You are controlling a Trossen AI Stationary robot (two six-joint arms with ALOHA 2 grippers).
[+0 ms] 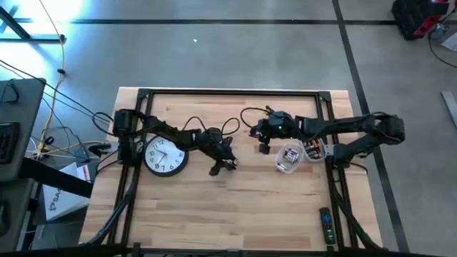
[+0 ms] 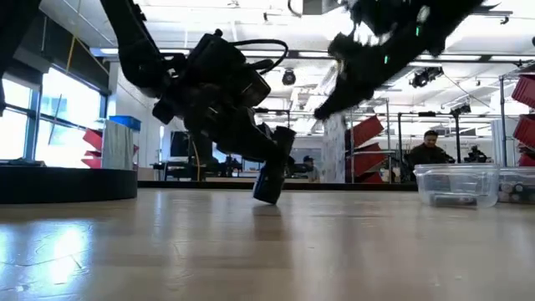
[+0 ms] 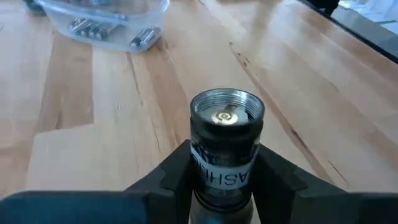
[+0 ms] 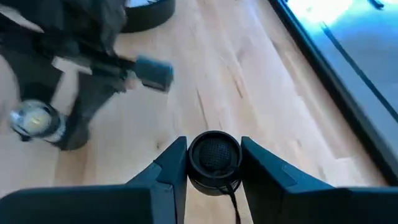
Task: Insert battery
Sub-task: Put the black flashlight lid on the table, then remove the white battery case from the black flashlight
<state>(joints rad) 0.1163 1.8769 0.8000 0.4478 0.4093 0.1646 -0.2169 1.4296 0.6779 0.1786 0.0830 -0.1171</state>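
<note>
Flashlight [image 3: 226, 146] clamped in left hand [image 3: 225, 180] | cap [image 4: 214, 158] in right hand [image 4: 214, 163]

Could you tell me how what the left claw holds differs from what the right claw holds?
The left claw grips a flashlight body, open-ended with a battery showing inside; the right claw grips a small round black end cap. The body is a long tube; the cap is short. Both are held firmly.
</note>
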